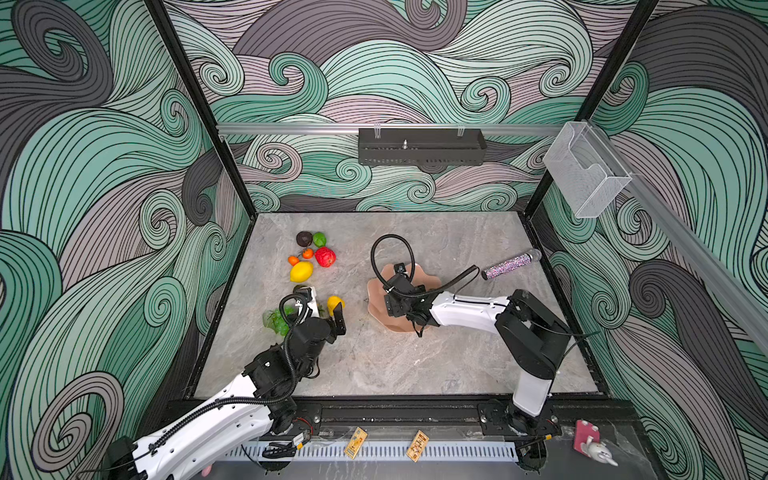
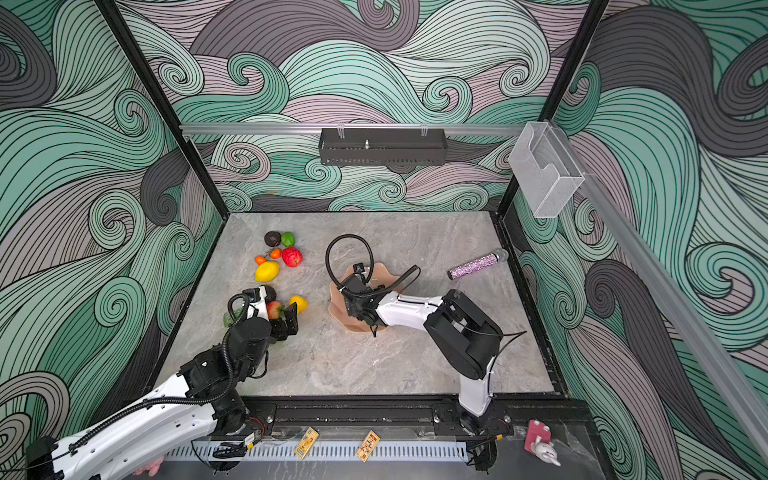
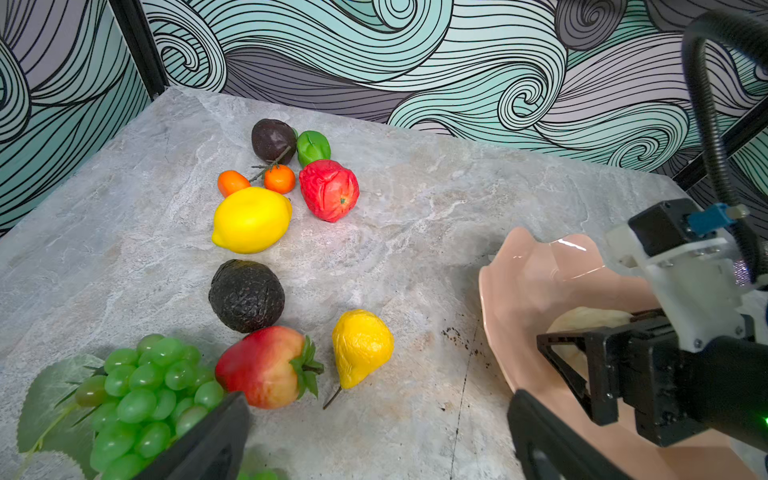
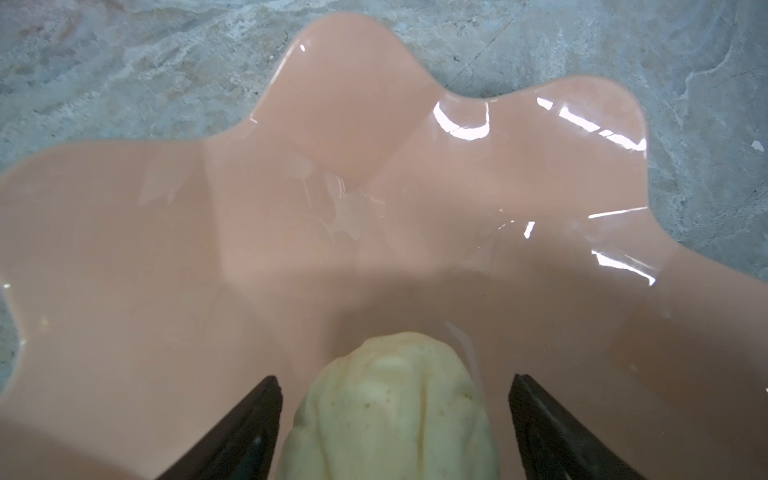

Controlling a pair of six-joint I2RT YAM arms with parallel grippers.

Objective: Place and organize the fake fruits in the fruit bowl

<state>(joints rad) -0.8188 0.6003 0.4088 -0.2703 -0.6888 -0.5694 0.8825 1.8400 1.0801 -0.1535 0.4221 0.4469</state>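
The salmon-pink fruit bowl (image 1: 430, 275) (image 4: 374, 187) sits mid-table. My right gripper (image 4: 395, 380) hangs open over it, and a beige bumpy fruit (image 4: 390, 415) lies in the bowl between the fingers with a gap on each side. My left gripper (image 3: 378, 399) is open above bare table. Beside it lie green grapes (image 3: 141, 390), a red-yellow strawberry (image 3: 262, 365), a wrinkled yellow fruit (image 3: 361, 347) and a dark avocado (image 3: 246, 296). Farther back are a lemon (image 3: 251, 219), a red apple (image 3: 329, 190), two oranges (image 3: 279, 178), a lime (image 3: 312, 146) and another avocado (image 3: 272, 139).
A glittery purple-silver cylinder (image 1: 511, 264) lies at the right of the table. A clear box (image 1: 584, 170) hangs on the right wall and a black tray (image 1: 422, 146) on the back rail. A pink plush (image 1: 590, 444) sits beyond the front rail.
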